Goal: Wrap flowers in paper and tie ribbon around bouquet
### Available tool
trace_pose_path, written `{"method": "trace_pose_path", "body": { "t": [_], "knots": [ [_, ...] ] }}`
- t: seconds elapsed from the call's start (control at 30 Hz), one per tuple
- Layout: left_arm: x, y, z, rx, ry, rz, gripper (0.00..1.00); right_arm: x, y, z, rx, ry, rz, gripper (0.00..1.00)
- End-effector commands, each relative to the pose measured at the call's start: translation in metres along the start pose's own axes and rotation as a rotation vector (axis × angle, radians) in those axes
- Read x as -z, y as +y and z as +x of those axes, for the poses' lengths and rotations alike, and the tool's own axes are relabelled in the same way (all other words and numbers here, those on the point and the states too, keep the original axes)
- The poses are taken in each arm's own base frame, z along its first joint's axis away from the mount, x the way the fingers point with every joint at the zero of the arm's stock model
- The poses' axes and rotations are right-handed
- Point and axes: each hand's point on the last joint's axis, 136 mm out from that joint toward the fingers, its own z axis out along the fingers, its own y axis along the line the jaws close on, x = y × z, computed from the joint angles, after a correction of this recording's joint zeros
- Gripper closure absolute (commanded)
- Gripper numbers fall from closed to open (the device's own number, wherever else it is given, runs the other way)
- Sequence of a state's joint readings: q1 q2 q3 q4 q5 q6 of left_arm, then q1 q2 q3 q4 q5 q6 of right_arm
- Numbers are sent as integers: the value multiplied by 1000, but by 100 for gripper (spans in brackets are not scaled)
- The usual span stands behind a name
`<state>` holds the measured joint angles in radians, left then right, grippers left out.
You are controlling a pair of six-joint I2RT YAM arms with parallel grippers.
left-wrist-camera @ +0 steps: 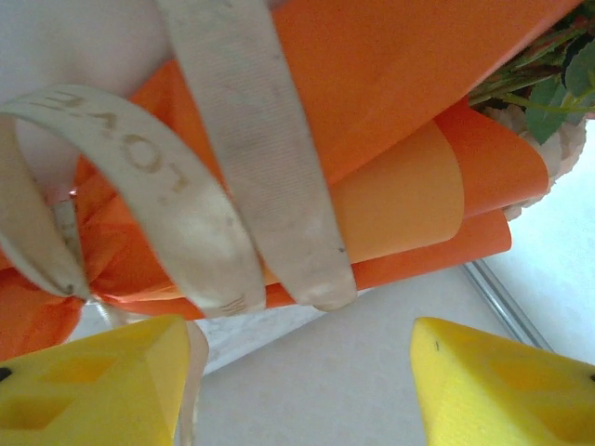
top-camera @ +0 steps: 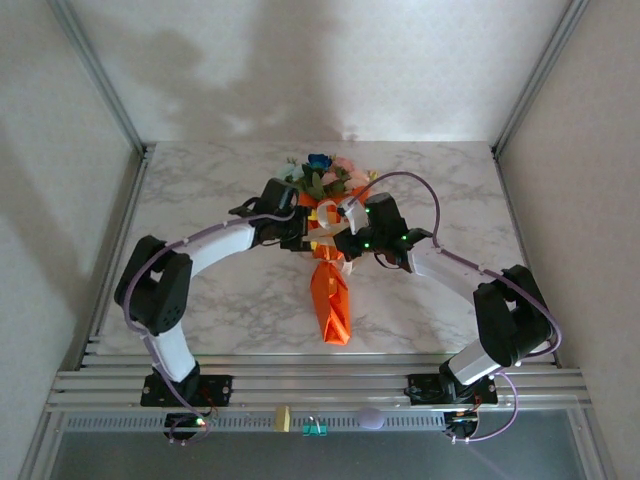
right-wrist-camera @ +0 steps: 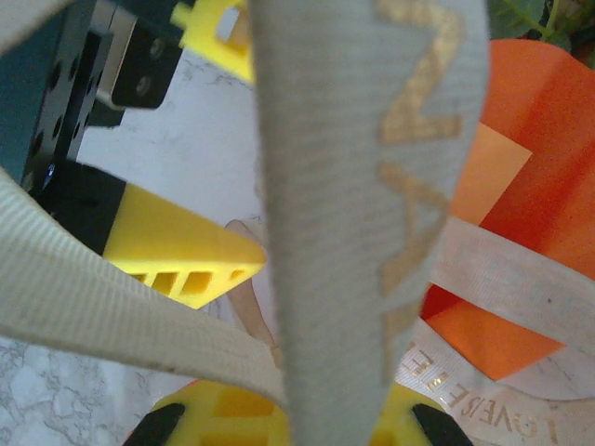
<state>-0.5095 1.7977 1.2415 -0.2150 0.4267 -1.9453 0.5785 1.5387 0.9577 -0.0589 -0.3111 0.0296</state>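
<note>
Bouquet (top-camera: 330, 275) at the centre of the top view, flowers (top-camera: 320, 172) toward the upper edge, ribbon (left-wrist-camera: 270, 186) looped over the orange paper (left-wrist-camera: 400, 84). Left gripper (left-wrist-camera: 297, 358) stands open, holding nothing; right gripper (right-wrist-camera: 297, 423) is clamped on a ribbon strand. Probably best to draw that strand taut along its length without dragging the cone.

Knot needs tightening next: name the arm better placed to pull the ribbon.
Right, likely: the right gripper is shut on the ribbon, while the left gripper stands open beside the bouquet, gripping nothing.
</note>
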Motion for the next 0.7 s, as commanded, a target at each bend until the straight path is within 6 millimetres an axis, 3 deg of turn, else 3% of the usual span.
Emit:
{"method": "trace_pose_path", "body": {
  "t": [0.0,0.67],
  "knots": [
    [5,19,1,-2,-29,-104,36,11,1,-21,-14,-37,11,100],
    [-25,33,-13,40,-32,-149,39,4,4,-25,-174,13,-34,100]
  ]
}}
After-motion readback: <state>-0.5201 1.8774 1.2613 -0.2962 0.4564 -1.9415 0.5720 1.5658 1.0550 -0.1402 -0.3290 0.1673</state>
